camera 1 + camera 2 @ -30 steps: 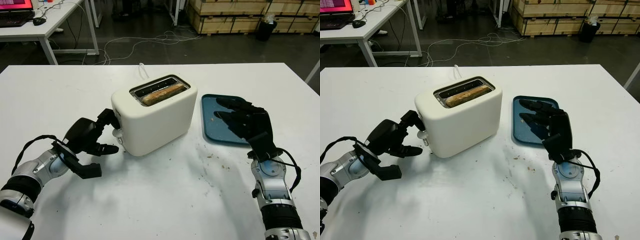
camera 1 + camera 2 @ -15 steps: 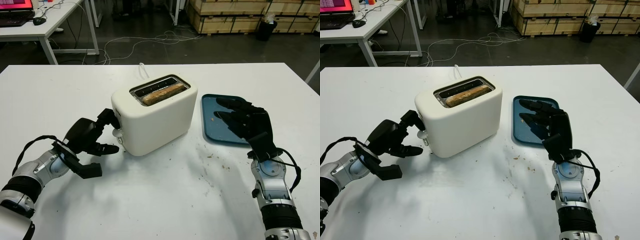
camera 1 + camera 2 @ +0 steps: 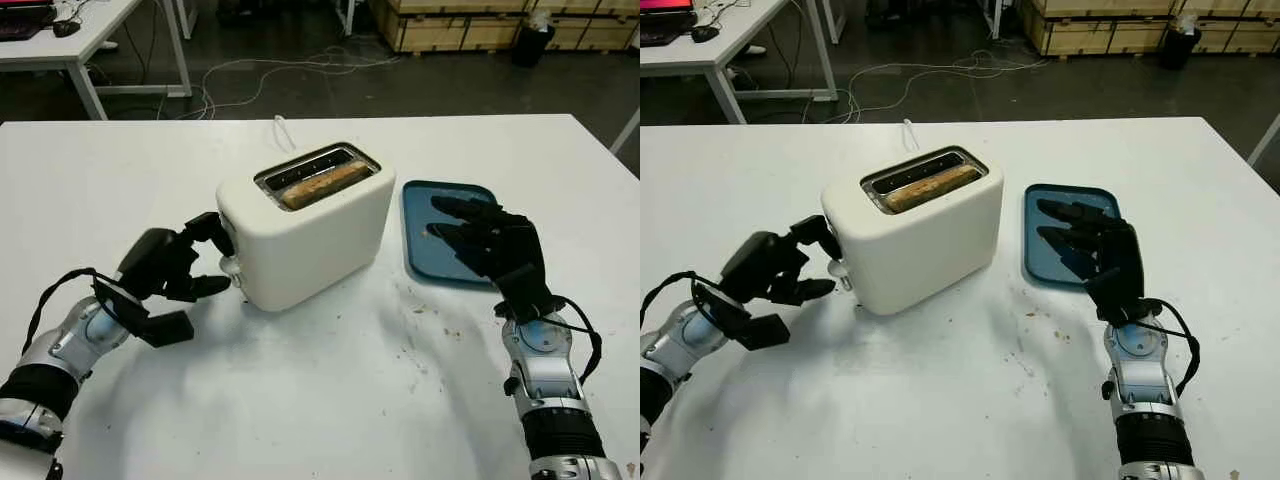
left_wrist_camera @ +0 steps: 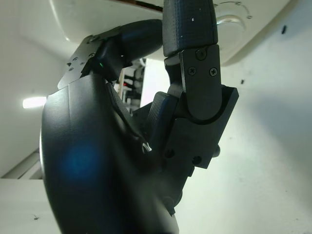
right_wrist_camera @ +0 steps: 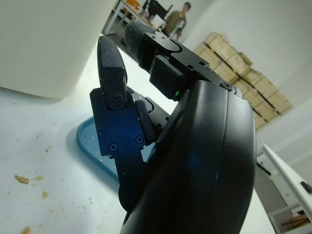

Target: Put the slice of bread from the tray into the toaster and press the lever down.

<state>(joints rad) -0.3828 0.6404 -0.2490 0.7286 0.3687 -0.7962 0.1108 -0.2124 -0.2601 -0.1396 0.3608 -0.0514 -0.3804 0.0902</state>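
The left hand sits at the end face of the cream toaster, low on the table. One finger reaches up against the toaster's end wall and another points at the small lever knob near the bottom of that face. The fingers are curled toward the knob, but whether they actually press it cannot be told; the hand grips nothing.

The slice of bread is just beyond and above this hand, sunk into the nearer slot of the toaster with only its brown top edge showing. The second slot behind it is dark.

The right hand hovers on the far side of the toaster from the left hand, over the near part of the blue tray. It is open and holds nothing, its fingers pointing away from the robot across the tray. Crumbs are scattered on the table just in front of this hand, between the tray and the toaster's base. A white cord runs off the table behind the toaster.
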